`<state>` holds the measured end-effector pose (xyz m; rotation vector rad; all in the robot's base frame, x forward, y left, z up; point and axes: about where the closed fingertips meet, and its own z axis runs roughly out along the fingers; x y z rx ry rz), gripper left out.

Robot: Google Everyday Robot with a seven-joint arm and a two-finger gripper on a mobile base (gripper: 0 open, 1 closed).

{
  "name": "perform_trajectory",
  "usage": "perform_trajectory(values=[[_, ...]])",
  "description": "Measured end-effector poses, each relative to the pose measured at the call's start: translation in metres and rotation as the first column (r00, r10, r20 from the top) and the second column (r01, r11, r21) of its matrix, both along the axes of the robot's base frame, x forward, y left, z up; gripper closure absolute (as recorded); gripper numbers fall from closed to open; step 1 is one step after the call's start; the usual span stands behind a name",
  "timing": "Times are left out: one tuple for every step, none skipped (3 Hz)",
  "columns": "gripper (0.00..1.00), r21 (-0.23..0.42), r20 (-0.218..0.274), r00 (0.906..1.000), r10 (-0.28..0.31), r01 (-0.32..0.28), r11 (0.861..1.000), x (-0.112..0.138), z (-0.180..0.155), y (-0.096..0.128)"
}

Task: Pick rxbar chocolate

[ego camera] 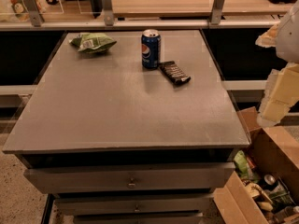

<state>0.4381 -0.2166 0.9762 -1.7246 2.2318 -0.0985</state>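
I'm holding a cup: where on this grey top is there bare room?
The whole front half of the cabinet top is bare, as is the left side in front of the green chip bag. It is crowded at the back, where the Pepsi can and rxbar chocolate sit close together. The gripper hangs beyond the right edge.

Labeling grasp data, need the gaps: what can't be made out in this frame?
- Camera view, gripper: at the right edge, beside the table, partly cut off by the frame, so its pose is unclear.
- rxbar chocolate: lettering too small to read, and I cannot tell whether it touches the Pepsi can.
- Cardboard box, lower right: contents jumbled and cut off by the edge.
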Motion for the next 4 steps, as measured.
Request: perform_trajectory(values=[[0.0,0.001,0.009,1.0,0.0,0.0,1.0,0.002,0.001,0.002],[0.0,0.011,0.029,0.9994,0.019,-0.019,1.0,0.02,-0.003,0.017],[0.0,0.046,0.031,0.9991,0.028,-0.03,0.998,0.049,-0.014,0.037],[0.0,0.102,0.023,0.9994,0.025,-0.027,0.994,0.083,-0.032,0.058]])
